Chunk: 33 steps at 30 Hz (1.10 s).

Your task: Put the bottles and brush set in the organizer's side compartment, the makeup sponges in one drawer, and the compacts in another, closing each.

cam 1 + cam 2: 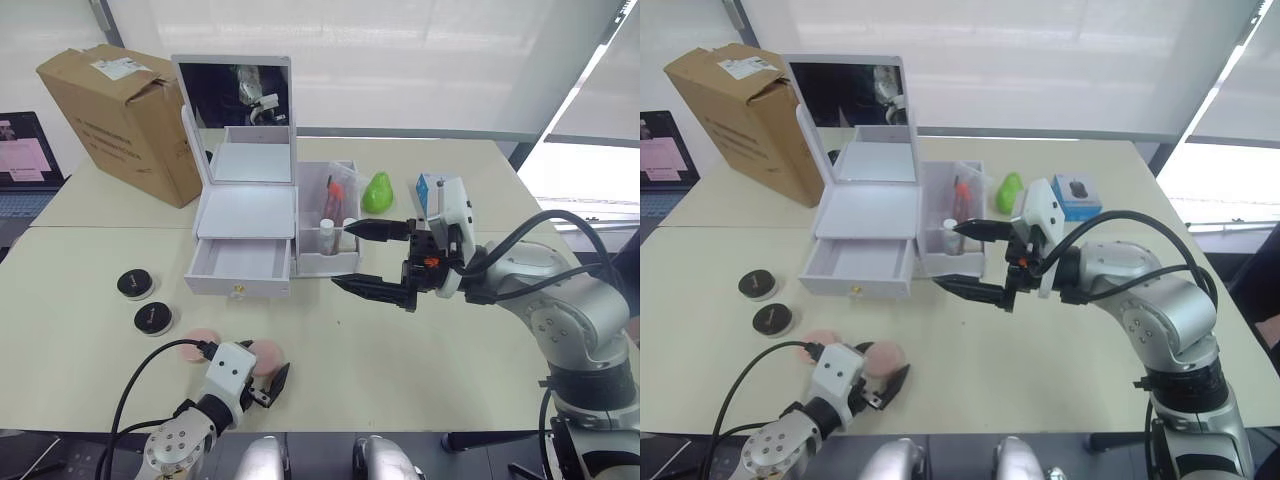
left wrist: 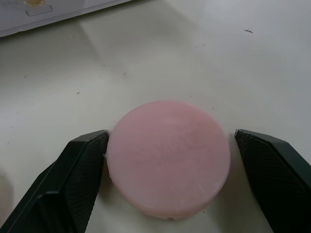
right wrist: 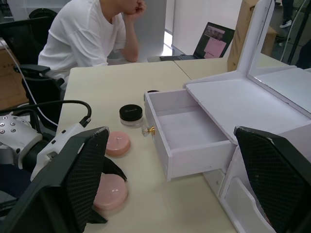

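- A laptop (image 1: 25, 150) is seen at the far left edge, at about 9 o'clock from the cardboard box (image 1: 125, 120).
- Two black compacts (image 1: 135, 284) (image 1: 153, 319) lie on the table (image 1: 400, 350), at roughly 8 o'clock from the white organizer (image 1: 245, 215).
- One pink compact rests just past the black compacts, at 5 o'clock from the nearer one.
- The left gripper (image 1: 262, 384) is set low over the table with its fingers (image 2: 80, 170) spread either side of a second pink compact (image 2: 168, 163); one finger is touching its rim, the other is apart from it, so nothing is clamped.
- The organizer's mirror lid is raised and its lower drawer (image 1: 243, 262) is pulled out, with nothing seen inside it.
- The side compartment (image 1: 328, 225) is attached at 3 o'clock of the drawers; two bottles (image 1: 327, 232) and a red-tipped item are held in it.
- A green sponge (image 1: 377, 193) lies at 2 o'clock from the compartment.
- The right gripper (image 1: 355, 257) is held above the table beside the compartment, fingers wide apart and holding nothing.
- A blue box (image 1: 1076, 195) is seen behind that arm.
- A seated person (image 3: 92, 36) is visible in the right wrist view.
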Motion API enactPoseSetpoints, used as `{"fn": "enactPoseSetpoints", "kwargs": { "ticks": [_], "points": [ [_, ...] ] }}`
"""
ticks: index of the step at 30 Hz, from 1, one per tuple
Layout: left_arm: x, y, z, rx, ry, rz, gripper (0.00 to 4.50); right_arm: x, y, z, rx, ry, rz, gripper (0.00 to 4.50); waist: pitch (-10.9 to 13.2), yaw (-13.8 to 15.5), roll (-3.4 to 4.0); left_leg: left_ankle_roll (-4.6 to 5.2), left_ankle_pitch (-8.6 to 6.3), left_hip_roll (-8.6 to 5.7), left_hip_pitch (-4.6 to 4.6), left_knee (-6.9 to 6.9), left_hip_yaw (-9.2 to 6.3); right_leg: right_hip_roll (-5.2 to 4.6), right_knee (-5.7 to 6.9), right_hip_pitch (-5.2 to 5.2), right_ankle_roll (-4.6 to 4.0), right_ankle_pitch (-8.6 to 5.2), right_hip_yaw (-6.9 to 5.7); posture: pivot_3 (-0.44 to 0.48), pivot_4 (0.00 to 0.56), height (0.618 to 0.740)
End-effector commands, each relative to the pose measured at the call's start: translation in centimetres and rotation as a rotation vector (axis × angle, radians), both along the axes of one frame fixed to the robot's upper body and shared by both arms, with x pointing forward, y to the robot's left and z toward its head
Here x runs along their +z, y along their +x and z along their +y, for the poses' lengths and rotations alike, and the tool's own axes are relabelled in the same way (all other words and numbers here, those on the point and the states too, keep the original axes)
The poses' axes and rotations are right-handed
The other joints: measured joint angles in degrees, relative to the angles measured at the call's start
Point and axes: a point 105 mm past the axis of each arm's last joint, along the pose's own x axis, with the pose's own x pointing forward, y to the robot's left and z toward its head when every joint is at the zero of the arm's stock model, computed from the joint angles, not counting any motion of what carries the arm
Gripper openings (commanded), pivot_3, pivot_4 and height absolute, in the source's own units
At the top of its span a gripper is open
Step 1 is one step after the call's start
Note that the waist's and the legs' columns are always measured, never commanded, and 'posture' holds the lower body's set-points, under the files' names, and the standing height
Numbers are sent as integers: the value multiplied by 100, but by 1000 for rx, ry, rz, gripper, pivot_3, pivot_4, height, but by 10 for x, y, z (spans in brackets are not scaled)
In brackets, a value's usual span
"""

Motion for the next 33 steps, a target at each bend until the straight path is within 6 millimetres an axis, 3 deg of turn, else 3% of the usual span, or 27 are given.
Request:
{"fn": "enactPoseSetpoints", "kwargs": {
  "ticks": [1,2,6,12,15,19,22,24,27,33],
  "points": [
    [-1,0,7,18,25,-1,3283,11,-1,0,0,16,-50,4500,0,-12,0,0,0,1,0,0,-1,1,0,0,0,0,0,0,150,740],
    [0,0,7,22,23,-2,3024,11,-1,0,0,16,-49,4500,0,-18,0,0,0,1,0,0,-1,2,1,0,0,0,0,0,150,740],
    [5,1,11,34,16,-25,2963,11,0,0,-2,13,-48,4500,0,-41,0,0,0,1,0,0,-2,3,2,-1,-1,1,1,0,150,740],
    [59,2,28,-3,-102,-221,2963,8,1,-1,-5,10,-40,4500,0,-60,-3,0,0,4,0,0,-4,4,3,-5,-3,1,-2,0,150,740],
    [80,-8,61,-51,-52,-212,2963,7,2,-1,-6,13,-36,4500,2,-68,-6,0,0,7,-1,0,-3,4,3,-8,-3,1,-3,0,150,740],
    [101,-11,89,-81,4,-189,2963,6,3,-1,-10,17,-35,4500,17,-59,18,0,0,8,2,0,-4,8,4,-10,-10,0,-5,0,150,740],
    [138,10,120,-45,23,-261,2963,3,4,-1,-19,24,-32,4500,20,-15,10,0,0,6,0,0,-2,7,4,-8,-10,0,-11,0,150,740],
    [161,22,116,-98,-11,-307,2963,2,4,-1,-26,26,-31,4500,23,14,3,0,0,9,-5,0,-4,7,4,-10,-11,0,-20,0,150,740],
    [180,41,112,-168,-35,-330,2963,1,3,1,-34,31,-31,4500,23,8,4,-1,0,3,-7,6,2,3,3,-5,-8,2,-13,0,150,740],
    [180,73,93,-301,-54,-287,2963,-1,1,2,-47,39,-33,4500,21,-61,0,3,4,1,-1,7,-1,22,6,25,-18,14,-3,0,150,740]
  ]
}}
